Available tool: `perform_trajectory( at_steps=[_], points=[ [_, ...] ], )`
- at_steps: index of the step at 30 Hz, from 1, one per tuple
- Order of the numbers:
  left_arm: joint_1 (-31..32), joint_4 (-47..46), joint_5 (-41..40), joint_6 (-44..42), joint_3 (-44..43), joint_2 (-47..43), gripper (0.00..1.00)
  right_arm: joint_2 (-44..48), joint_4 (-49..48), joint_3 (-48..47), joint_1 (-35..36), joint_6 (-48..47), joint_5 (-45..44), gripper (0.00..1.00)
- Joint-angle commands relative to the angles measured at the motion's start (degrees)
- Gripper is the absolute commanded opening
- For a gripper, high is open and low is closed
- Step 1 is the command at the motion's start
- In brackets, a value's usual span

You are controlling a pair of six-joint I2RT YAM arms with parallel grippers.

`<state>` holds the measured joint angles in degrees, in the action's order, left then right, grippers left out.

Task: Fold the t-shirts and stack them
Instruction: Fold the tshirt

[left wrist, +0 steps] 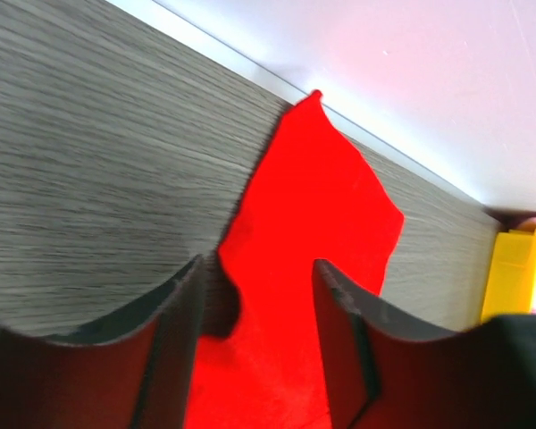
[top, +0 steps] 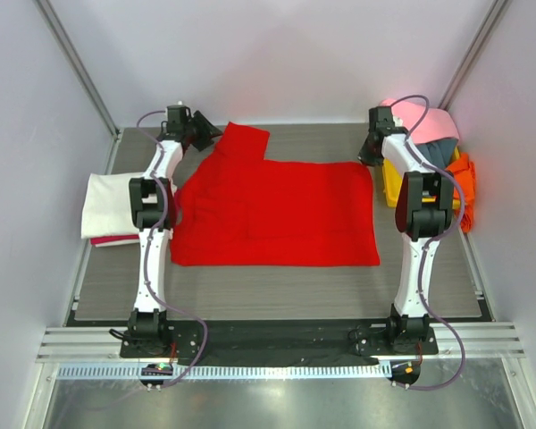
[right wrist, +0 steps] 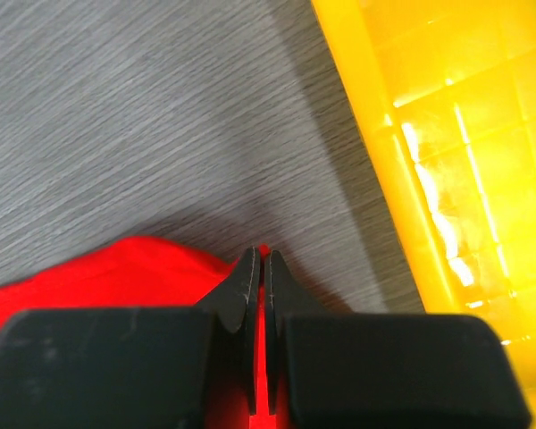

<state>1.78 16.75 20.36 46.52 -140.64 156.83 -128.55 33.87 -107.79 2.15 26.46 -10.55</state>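
The red t-shirt (top: 277, 210) lay spread flat mid-table. The right gripper (right wrist: 259, 256) was clamped on its far right corner, beside the yellow tray (top: 390, 183). The left gripper (left wrist: 257, 268) had its jaws apart astride the far left sleeve, apparently seeking a matching hold for the fold. A folded cream-white shirt (top: 107, 206) waited at left.

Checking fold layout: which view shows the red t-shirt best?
Top external: the red t-shirt spread out, almost wholly visible. Left wrist shows only a corner at the left gripper; right wrist, an edge pinched by the right gripper.
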Motion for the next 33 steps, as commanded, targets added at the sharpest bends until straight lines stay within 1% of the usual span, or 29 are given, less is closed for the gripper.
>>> perform_trajectory(
  at_steps=[1, 4, 5, 7, 10, 13, 14, 17, 19, 20, 22, 23, 24, 25, 26, 29, 33],
  points=[
    [-0.02, -1.02, 4.16, -0.29, -0.69, 0.67, 0.50, 5.59, -1.00, 0.65, 0.22, -0.53, 0.17, 0.01],
    [0.06, -1.81, 6.09, -0.12, -0.60, 0.84, 0.45, 6.65, -1.17, 1.52, 0.22, -0.53, 0.17, 0.01],
    [0.06, -1.72, 6.27, -0.20, -0.51, 0.84, 0.40, 6.91, -1.26, 1.61, 0.22, -0.44, 0.09, 0.01],
    [0.06, -1.02, 6.01, -0.38, -0.51, 0.93, 0.38, 7.35, -1.09, 1.88, 0.22, -0.44, 0.35, 0.01],
    [0.06, 1.69, 3.82, -1.26, -0.60, 0.76, 0.50, 7.96, -1.26, 2.32, 0.31, -0.44, 0.53, 0.01],
    [0.15, 2.40, 2.32, -2.40, 1.59, -0.30, 0.50, 8.40, -1.26, 2.58, 0.22, -0.27, 0.70, 0.01],
    [0.15, 2.93, 2.14, -2.49, 1.77, -0.30, 0.52, 8.49, -1.17, 2.58, 0.22, -0.27, 0.62, 0.01],
    [0.24, 3.72, 2.31, -2.84, 1.77, -0.48, 0.50, 8.58, -1.26, 2.67, 0.13, -0.27, 0.88, 0.01],
    [0.42, 3.73, 4.06, -2.75, 1.25, -0.48, 0.44, 8.58, -1.26, 2.76, 0.13, -0.09, 0.88, 0.01],
    [0.50, 3.73, 4.42, -2.75, 1.07, -0.30, 0.35, 8.58, -1.26, 2.76, 0.22, 0.08, 1.05, 0.01],
    [0.59, 3.38, 5.47, -2.23, 0.80, -0.39, 0.26, 8.58, -1.26, 2.93, 0.13, 0.00, 1.23, 0.01],
    [0.50, 2.59, 6.70, -1.96, 0.89, -0.48, 0.14, 8.67, -1.17, 2.93, 0.13, 0.08, 1.32, 0.01],
    [0.59, 1.80, 7.41, -1.70, 1.33, -0.65, 0.10, 8.84, -1.26, 2.93, 0.13, 0.09, 1.40, 0.01],
    [0.50, 0.75, 8.11, -1.00, 1.94, -1.00, 0.02, 8.84, -1.17, 3.11, 0.05, 0.17, 1.49, 0.01],
    [0.50, -1.18, 8.73, -0.73, 2.73, -2.05, 0.00, 9.02, -1.17, 3.20, -0.13, 0.43, 1.58, 0.01],
    [-0.02, -4.69, 8.99, 0.06, 8.08, -4.94, 0.00, 9.63, -1.26, 3.99, -0.83, 0.87, 2.63, 0.01],
    [-0.38, -7.08, 9.09, -1.08, 12.48, -8.29, 0.00, 10.95, -1.26, 5.57, -1.45, 0.79, 3.16, 0.01]
  ],
)
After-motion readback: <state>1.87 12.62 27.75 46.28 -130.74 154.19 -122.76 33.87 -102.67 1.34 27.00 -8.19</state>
